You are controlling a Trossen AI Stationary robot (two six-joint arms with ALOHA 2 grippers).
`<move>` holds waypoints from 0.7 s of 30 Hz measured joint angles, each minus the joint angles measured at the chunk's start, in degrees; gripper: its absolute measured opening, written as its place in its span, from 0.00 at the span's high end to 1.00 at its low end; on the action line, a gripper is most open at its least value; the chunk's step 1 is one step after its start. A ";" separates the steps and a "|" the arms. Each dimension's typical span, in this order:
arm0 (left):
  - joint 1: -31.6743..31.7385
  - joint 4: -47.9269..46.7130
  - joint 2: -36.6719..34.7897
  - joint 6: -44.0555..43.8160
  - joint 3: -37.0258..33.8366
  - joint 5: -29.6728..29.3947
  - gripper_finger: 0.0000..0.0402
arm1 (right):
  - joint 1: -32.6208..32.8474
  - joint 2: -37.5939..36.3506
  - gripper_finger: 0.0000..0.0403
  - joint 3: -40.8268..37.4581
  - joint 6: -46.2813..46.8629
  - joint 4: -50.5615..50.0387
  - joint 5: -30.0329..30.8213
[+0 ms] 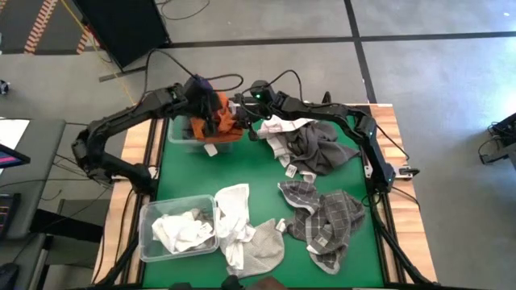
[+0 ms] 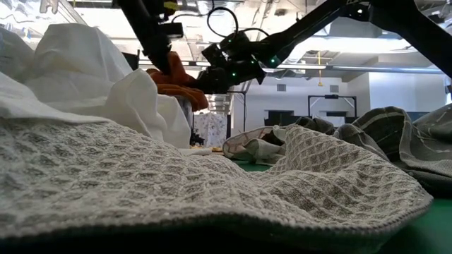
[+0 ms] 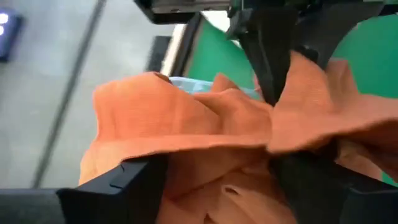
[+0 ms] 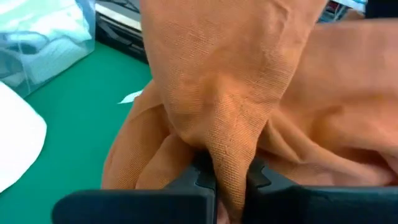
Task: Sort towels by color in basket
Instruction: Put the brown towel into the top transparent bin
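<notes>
A rust orange towel (image 1: 223, 118) is bunched above the clear bin (image 1: 181, 135) at the table's far left, which has dark grey cloth in it. My right gripper (image 4: 231, 180) is shut on this towel, reaching in from the right (image 1: 244, 113). My left gripper (image 3: 217, 186) is open, its fingers spread on either side of the same bunch (image 1: 211, 109). In the low view the towel (image 2: 178, 79) hangs between both arms. White, dark grey and checked towels lie on the green mat. My right gripper pinches a raised fold of the orange towel (image 4: 231, 146) between its two fingers, several layers gathered. It comes level from the table's right. The towel is bunched around the fingers and hangs over the bin. My left gripper has the towel's cloth (image 3: 205, 180) lying between its spread fingers (image 3: 127, 183); they do not pinch it.
A second clear bin (image 1: 147, 242) at the near left holds white towels, and one white towel (image 1: 234, 217) lies on the mat beside it. A pale grey towel (image 1: 264, 248), a checked towel (image 1: 326, 217) and a dark grey towel (image 1: 313, 147) with a white one (image 1: 280, 126) lie on the mat.
</notes>
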 joint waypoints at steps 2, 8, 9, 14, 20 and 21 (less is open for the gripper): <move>1.93 -0.57 1.77 1.13 0.00 4.50 0.31 | 0.04 0.00 0.89 0.00 -0.17 -0.09 0.00; 6.15 -1.61 8.36 4.37 0.01 14.43 0.31 | -0.63 0.00 0.89 -0.06 0.28 -0.48 0.04; 6.63 -1.41 9.47 4.90 0.02 14.88 0.31 | -0.77 0.00 0.89 -0.08 0.30 -0.64 0.10; 8.19 -1.41 12.93 7.79 0.06 14.71 0.38 | -1.35 0.00 0.89 -0.13 1.82 -0.46 0.42; 8.63 -3.48 12.45 13.50 0.02 14.47 0.78 | -1.46 -0.39 0.89 -0.13 1.94 -0.99 0.46; 8.77 -4.56 12.44 14.44 0.02 14.45 0.87 | -1.47 -0.57 0.89 -0.13 1.94 -1.73 0.56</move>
